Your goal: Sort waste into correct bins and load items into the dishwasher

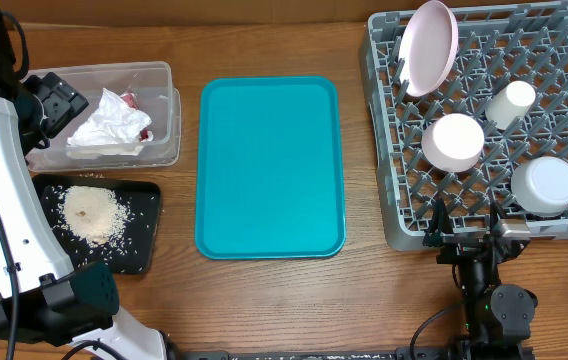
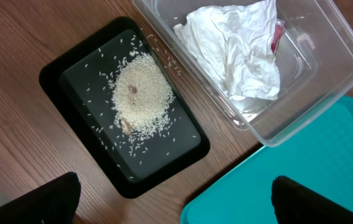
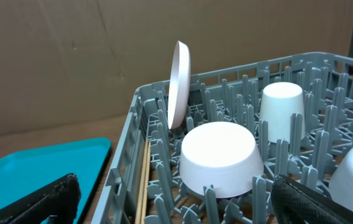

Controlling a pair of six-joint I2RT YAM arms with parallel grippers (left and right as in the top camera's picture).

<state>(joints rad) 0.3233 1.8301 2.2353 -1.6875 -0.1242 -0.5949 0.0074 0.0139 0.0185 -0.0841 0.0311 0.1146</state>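
Two bins far left: napkin (image 1: 109, 125) in clear tub (image 1: 159, 75), rice heap (image 1: 89, 210) on black tray (image 1: 144, 240) just beside it, some stray grains outside rim. Left claw (image 2: 176, 205) above bins, jaws wide apart, holding nothing. Teal tray (image 1: 269, 165) centre, nothing on it. Rack (image 1: 384, 200) right: plate (image 1: 429, 45) on edge at back, two bowls (image 1: 453, 140) and cup (image 1: 512, 103) upside down among pegs. Right claw (image 1: 469, 232) at rack's near edge, jaws wide apart, empty. Looks sorted and loaded. Judgement: lift both arms straight up, avoid clipping tub rim or pegs.
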